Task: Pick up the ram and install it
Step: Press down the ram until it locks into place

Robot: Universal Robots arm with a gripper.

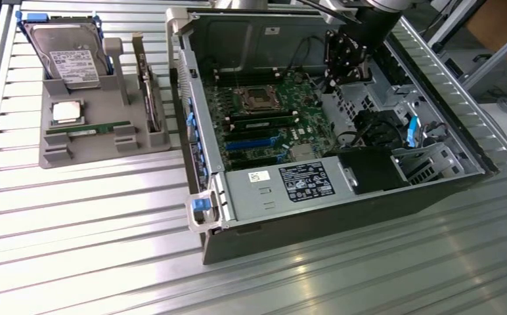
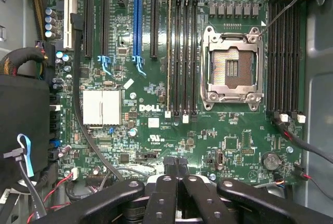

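Gripper closed, nothing held, hung over the motherboard inside the computer case. Ram left in the grey tray, well apart. Risk: loose cables snagged on withdrawal.

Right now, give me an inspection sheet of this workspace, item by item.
Surface: ribbed metal table carrying a grey tray and an open computer case.
Job's things: ram stands on edge in the tray, untouched.
Clutter: hard drive and processor chip in the same tray.
Hand: hand shut, over the motherboard inside the case.
Cables: black cable crossing the motherboard.
Surroundings: metal frame at the exterior view's right.
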